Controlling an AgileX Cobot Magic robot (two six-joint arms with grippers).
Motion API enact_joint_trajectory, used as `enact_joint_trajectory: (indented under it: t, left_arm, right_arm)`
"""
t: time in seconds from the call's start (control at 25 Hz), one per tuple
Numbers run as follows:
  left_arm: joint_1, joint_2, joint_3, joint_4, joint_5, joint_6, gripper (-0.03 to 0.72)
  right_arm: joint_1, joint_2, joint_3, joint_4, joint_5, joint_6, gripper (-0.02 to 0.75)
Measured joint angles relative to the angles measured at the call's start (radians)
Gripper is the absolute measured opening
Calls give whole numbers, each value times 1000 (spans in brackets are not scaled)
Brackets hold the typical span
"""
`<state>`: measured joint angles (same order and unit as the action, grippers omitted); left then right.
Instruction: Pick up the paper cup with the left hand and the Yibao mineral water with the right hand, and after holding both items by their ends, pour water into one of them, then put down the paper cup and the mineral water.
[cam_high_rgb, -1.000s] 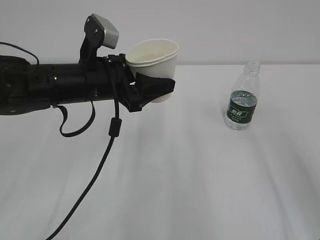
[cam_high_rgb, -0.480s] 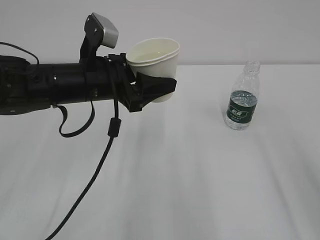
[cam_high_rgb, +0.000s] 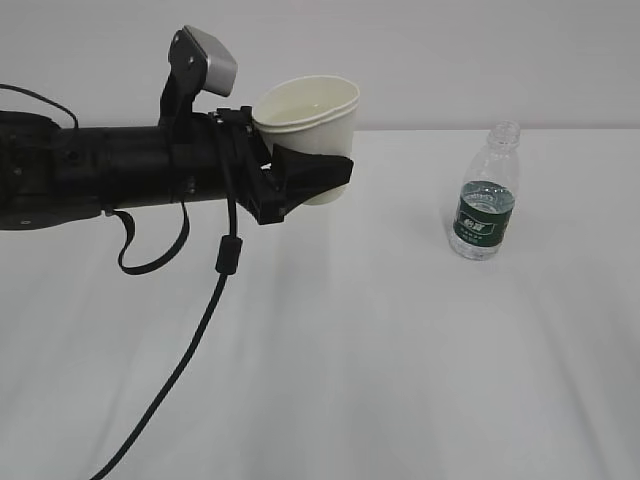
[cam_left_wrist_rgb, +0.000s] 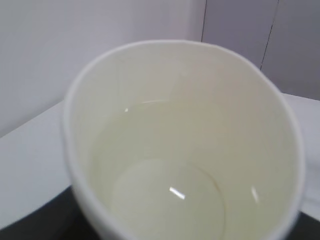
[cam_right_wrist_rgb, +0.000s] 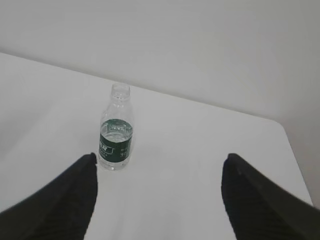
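Note:
My left gripper is shut on the lower body of the white paper cup and holds it upright above the table, left of centre. The left wrist view looks down into the paper cup, where clear water covers the bottom. The Yibao mineral water, a small capless bottle with a green label, stands alone on the table at the right. In the right wrist view the Yibao mineral water stands ahead and to the left of my right gripper, which is open and empty. The exterior view does not show my right gripper.
A white table runs back to a pale wall. A black cable hangs from the left arm down to the table's front left. The table's far right edge shows in the right wrist view.

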<state>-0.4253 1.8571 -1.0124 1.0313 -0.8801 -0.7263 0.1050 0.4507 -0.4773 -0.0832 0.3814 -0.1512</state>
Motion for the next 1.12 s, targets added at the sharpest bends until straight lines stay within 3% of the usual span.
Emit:
enact_joint_trajectory:
  t: [0.72,1.12]
  left_arm:
    - [0,0,0,38,-2,-11,447]
    - [0,0,0,41,2,-12,447]
  right_arm:
    - [0,-108,0,-2,289,0,585]
    - [0,-108,0,-2,304,0,585]
